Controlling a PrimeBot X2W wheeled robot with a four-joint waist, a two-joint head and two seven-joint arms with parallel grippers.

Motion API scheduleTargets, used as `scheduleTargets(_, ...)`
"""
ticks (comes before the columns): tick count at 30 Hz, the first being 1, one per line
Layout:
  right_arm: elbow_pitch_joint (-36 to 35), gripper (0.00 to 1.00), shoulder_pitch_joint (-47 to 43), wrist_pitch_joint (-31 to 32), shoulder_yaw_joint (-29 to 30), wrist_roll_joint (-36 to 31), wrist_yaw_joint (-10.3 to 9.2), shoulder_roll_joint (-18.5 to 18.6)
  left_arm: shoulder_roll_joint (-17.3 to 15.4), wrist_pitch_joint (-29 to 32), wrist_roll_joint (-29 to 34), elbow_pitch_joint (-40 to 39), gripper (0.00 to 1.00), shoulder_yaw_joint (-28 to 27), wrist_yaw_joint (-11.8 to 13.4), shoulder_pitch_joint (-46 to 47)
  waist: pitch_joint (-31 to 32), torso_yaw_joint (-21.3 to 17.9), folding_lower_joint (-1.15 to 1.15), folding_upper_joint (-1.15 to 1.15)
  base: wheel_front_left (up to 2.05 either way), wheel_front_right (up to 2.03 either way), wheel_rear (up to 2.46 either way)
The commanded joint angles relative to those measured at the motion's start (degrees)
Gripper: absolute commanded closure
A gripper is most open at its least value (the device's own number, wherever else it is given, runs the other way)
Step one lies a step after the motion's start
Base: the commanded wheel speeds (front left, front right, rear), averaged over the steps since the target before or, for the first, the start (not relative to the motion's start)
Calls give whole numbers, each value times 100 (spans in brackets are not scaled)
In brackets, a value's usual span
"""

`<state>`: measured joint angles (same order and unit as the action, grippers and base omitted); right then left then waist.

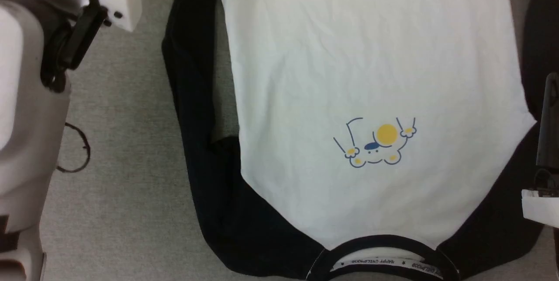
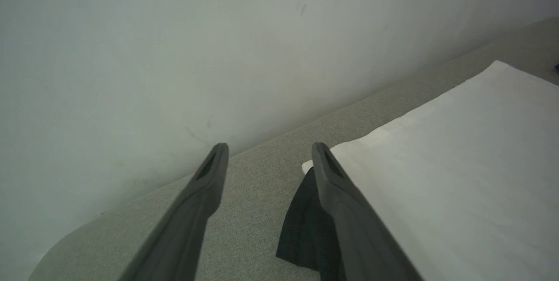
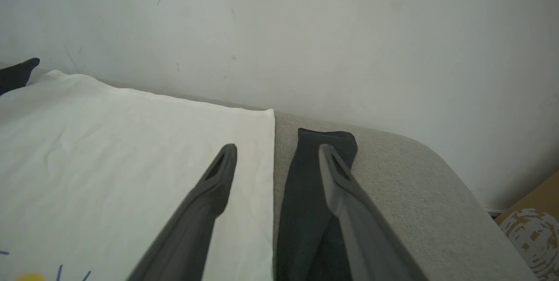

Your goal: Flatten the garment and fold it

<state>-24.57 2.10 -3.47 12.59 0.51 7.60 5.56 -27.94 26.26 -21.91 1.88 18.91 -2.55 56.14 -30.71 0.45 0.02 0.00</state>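
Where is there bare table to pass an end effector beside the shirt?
Widest: table between the left black sleeve and the left arm. Narrower strip outside the right black sleeve, toward the rounded edge. Middle is covered by the garment.

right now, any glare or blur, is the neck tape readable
Head view: soft even light, no glare; garment creases show; neck tape print tiny, barely readable. Left wrist view: dim, left gripper soft near the lens. Right wrist view: same for the right gripper.
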Motion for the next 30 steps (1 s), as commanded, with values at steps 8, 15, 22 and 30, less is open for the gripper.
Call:
scheduleTargets(8, -57, 0, 213, 34, -38, 89, -11, 100, -67, 819, -191, 865, 0, 321, -244, 421, -828, -160, -2, 0, 0, 0, 0)
scheduleTargets(15, -91, 0, 242, 62, 19, 120, -11, 105, -270, 1258, -286, 1038, 0, 402, -290, 402, -979, -249, -2, 0, 0, 0, 0)
scheduleTargets(22, -50, 0, 298, 77, 91, 178, -11, 187, -291, 1577, -492, 1169, 100, 436, -258, 183, -1051, -301, -2, 0, 0, 0, 0)
scheduleTargets(30, 41, 0, 319, 92, 149, 167, -11, 208, -287, 1525, -754, 1078, 100, 327, -239, -17, -881, -275, -2, 0, 0, 0, 0)
